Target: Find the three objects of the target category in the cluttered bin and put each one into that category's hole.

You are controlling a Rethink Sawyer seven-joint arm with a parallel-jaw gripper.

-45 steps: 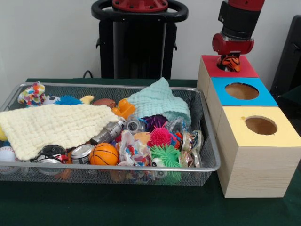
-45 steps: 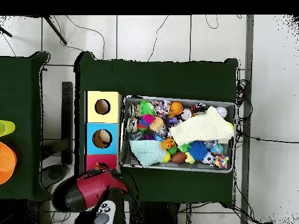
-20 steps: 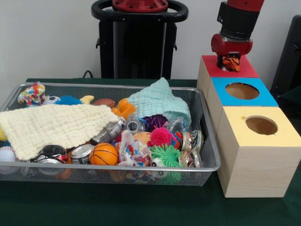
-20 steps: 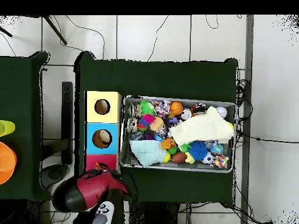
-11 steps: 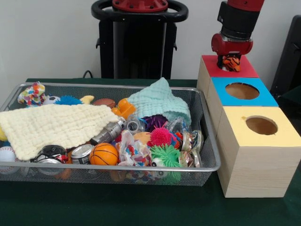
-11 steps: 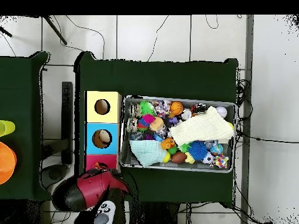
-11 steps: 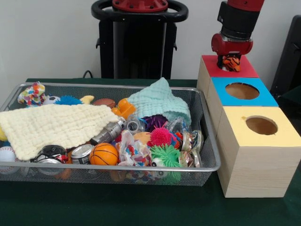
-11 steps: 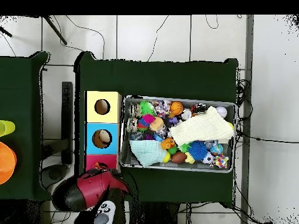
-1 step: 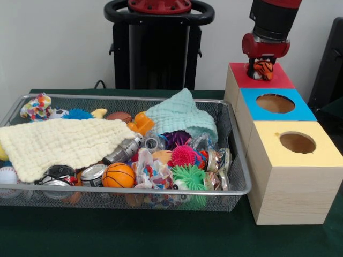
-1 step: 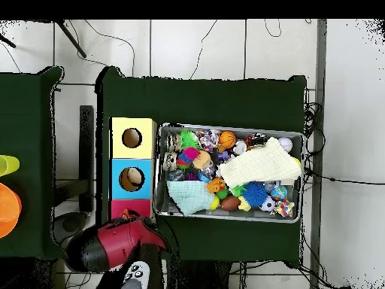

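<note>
My gripper hangs over the red-topped box at the back right, shut on a small orange-and-black striped tiger toy. The toy sits just above the red top; its hole is hidden behind the toy and gripper. The wire bin holds a cream cloth, a mint cloth, a basketball, spiky balls, cans and other small toys. In the overhead view the red arm covers most of the red box and hides the gripper.
A blue box and a yellow box, each with a round hole, stand in a row in front of the red one, right of the bin. An orange bowl and a green cup sit on a side table.
The gripper has risen a little above the red box, and the tiger toy has gone up with it. Nothing in the bin has moved.
</note>
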